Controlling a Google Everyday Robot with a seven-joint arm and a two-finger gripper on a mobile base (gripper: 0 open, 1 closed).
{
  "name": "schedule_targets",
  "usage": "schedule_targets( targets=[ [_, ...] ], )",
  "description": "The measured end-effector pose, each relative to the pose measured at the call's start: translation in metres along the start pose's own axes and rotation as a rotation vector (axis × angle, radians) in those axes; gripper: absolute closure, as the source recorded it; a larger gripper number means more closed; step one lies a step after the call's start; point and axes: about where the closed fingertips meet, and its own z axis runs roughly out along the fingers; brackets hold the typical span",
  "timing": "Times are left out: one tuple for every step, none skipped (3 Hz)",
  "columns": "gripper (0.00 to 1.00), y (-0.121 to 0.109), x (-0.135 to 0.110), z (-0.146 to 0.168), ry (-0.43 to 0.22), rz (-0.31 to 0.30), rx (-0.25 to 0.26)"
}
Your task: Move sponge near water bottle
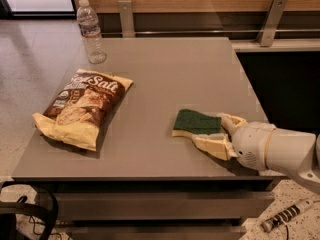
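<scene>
The sponge (pixel 196 122), dark green on top over pale yellow foam, lies flat on the grey table (pixel 165 69) right of centre. My gripper (pixel 218 132) comes in from the right at table height. It is partly closed and still closing, with one cream finger just behind the sponge's right end and the other along its near edge, so the sponge's right end lies between them. The water bottle (pixel 90 31), clear with a white cap, stands upright at the table's far left corner, far from the sponge.
A brown-and-yellow chip bag (pixel 82 108) lies on the left of the table between sponge and bottle. A wooden wall with metal brackets (pixel 272 20) runs behind the table. A dark gap lies to the right of the table. Cables (pixel 20 214) lie on the floor at lower left.
</scene>
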Motion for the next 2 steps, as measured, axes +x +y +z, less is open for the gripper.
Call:
schedule_targets(
  targets=[
    [0.78,0.0017,-0.0019,0.0006,0.001,-0.005,-0.001],
    [0.99,0.0032,-0.0035,0.0011,0.002,-0.009,-0.003]
  ],
)
